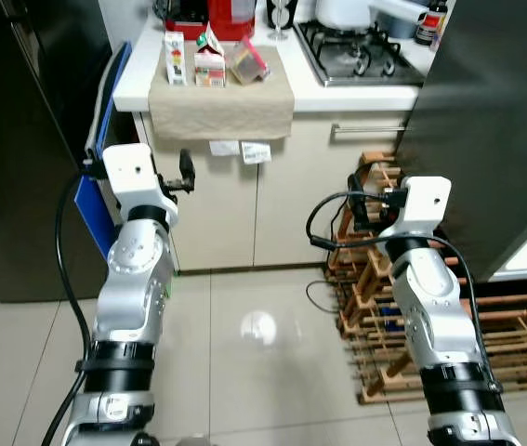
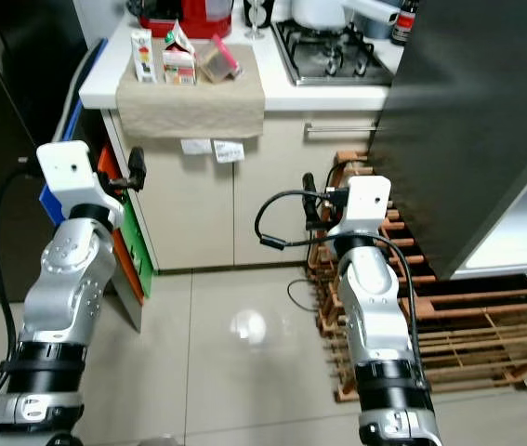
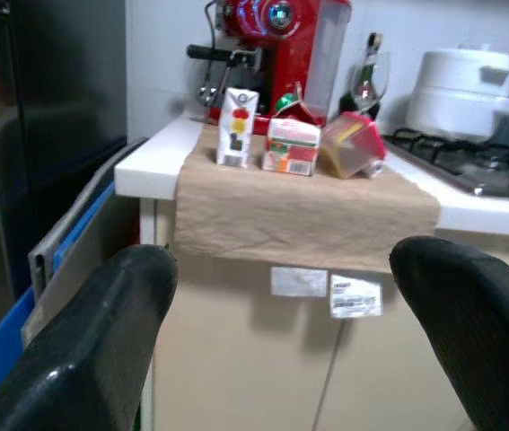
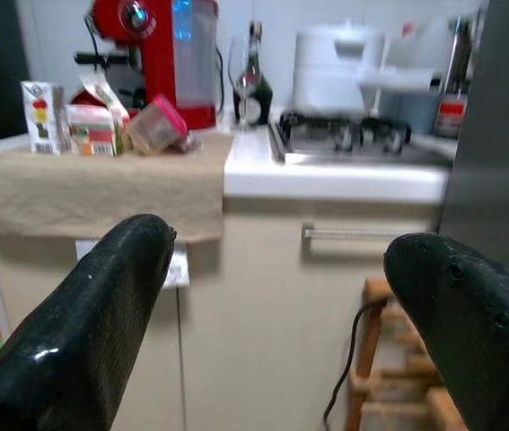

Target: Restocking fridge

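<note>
Two silver arms raised in front of a white kitchen table, both hands empty. Left hand has its two black fingers spread wide, nothing between them, pointing at the table front. Right hand likewise wide open, holding nothing, aimed at the cream cabinet doors under the table.

On the table a beige cloth hangs over the front edge, two white paper tags dangle just below it. On the cloth three food items in a row: one tall white drink carton at 9 o'clock, one small red-and-white gable-top carton in the middle touching or just beside it, one clear plastic container with pink lid tipped on its side at 3 o'clock. Behind them at 12 o'clock one red coffee machine, one wine glass beside it. Further toward 3 o'clock a steel gas hob with a white pot on it.

Dark fridge door stands at 3 o'clock of the scene, a second dark tall appliance at 9 o'clock. Wooden slatted rack on the tiled floor below the right arm. Flat blue board leans between the table end and the dark appliance
</note>
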